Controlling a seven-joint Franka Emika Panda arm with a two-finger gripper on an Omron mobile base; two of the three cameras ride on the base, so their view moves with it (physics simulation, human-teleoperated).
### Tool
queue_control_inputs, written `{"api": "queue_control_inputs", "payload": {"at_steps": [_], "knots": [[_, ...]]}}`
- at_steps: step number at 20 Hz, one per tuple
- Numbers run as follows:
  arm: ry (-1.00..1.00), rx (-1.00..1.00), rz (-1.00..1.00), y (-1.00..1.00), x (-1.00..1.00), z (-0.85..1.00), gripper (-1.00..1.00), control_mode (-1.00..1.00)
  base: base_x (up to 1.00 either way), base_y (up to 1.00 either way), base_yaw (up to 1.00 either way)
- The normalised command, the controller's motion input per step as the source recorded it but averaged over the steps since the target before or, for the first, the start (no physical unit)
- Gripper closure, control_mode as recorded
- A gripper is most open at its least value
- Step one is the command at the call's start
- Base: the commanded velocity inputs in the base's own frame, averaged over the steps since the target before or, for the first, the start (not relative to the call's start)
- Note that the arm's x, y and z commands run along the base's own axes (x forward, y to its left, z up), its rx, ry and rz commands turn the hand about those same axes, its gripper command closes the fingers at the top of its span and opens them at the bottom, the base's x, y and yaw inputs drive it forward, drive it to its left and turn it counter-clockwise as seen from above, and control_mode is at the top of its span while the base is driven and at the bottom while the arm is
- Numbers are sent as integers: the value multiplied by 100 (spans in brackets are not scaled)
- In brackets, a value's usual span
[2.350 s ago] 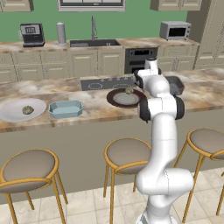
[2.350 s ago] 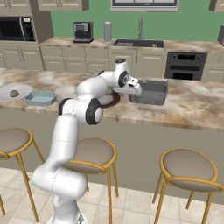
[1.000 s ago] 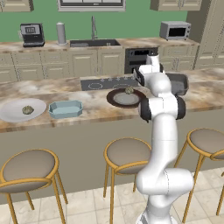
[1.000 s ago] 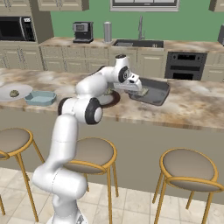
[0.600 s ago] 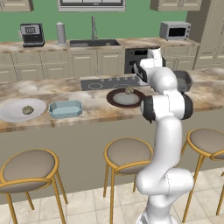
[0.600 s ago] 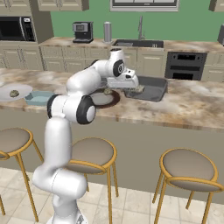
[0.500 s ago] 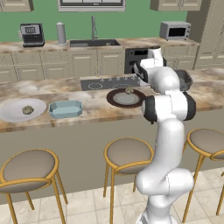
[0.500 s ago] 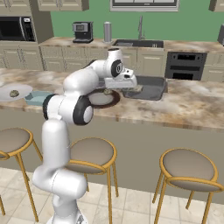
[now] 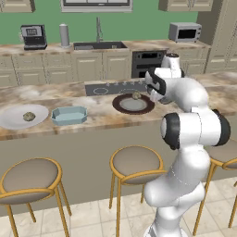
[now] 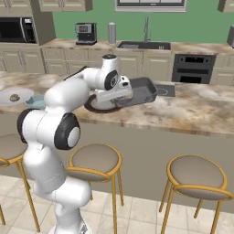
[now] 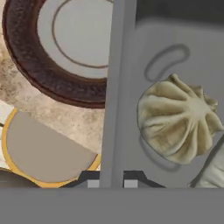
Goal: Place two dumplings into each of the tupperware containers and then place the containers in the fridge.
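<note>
The arm (image 9: 192, 125) is swinging the dark grey tub (image 10: 137, 91) up and left of where it was a couple of seconds back — then it sat flat on the counter (image 10: 201, 109) to the right of the brown plate (image 9: 133, 103), now it is hanging tilted over that plate's right edge, lifted clear of the marble. The base is not moving; stools and cabinets are sitting in the same places.

The gripper (image 11: 112, 181) is pinching the grey tub's near wall, fingers pressed tight on the rim. In the hand view one pleated dumpling (image 11: 177, 120) is lying in the tub, and the edge of a second (image 11: 214, 173) is showing at the lower right corner — neither base view shows inside the tub.

The left base view is giving the rest of the counter: the pale blue tub (image 9: 69, 115) sitting just beside the white plate (image 9: 22, 115), a dumpling on that plate (image 9: 29, 116), and another one on the brown plate's far rim (image 9: 136, 95).
</note>
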Motion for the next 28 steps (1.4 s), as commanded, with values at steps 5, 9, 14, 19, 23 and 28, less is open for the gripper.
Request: {"api": "queue_control_inputs", "payload": {"at_steps": [5,9,14,19,23,28], "knots": [[1,10,67,11,-50,54,100,-100,0,0,0],[2,9,50,5,-44,74,100,-100,0,0,0],[-1,-10,23,2,-79,40,100,-100,0,0,0],[-7,-21,6,13,-72,18,100,-100,0,0,0],[0,-16,14,22,-35,12,100,-100,0,0,0],[0,-13,29,34,-67,10,100,-100,0,0,0]]}}
